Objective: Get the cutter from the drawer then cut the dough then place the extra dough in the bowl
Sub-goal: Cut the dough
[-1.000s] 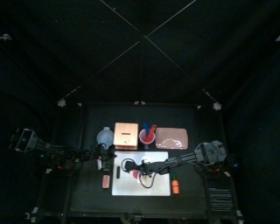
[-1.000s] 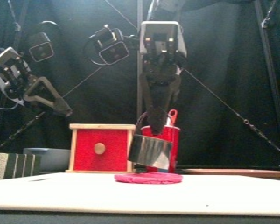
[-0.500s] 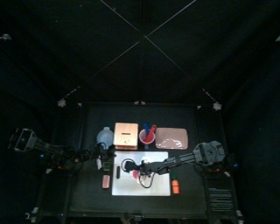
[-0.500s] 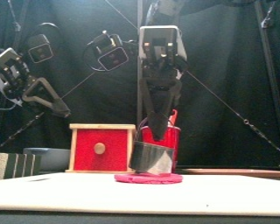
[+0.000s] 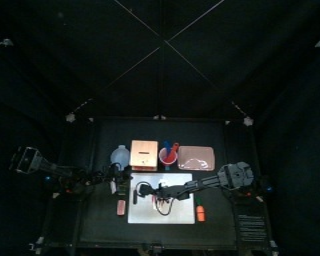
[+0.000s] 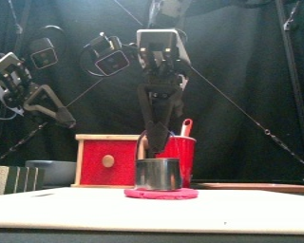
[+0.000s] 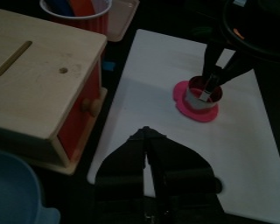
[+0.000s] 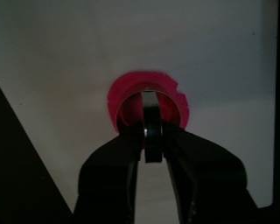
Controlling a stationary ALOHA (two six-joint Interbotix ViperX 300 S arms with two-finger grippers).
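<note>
So the right gripper (image 8: 150, 132) is pinching shut on the wire handle of the round metal cutter (image 6: 160, 175), which is sitting on the flat pink dough disc (image 6: 161, 194) on the white cutting board (image 7: 154, 87). The left gripper (image 7: 146, 133) (jaws closed, holding nothing) is hanging over the board's left edge.

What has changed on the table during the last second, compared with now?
The right gripper, shut on the cutter by its wire handle, has come down and levelled it: before it hung tilted above the dough, now it stands upright on it. The left gripper, wooden box and red cup stayed where they were.
</note>
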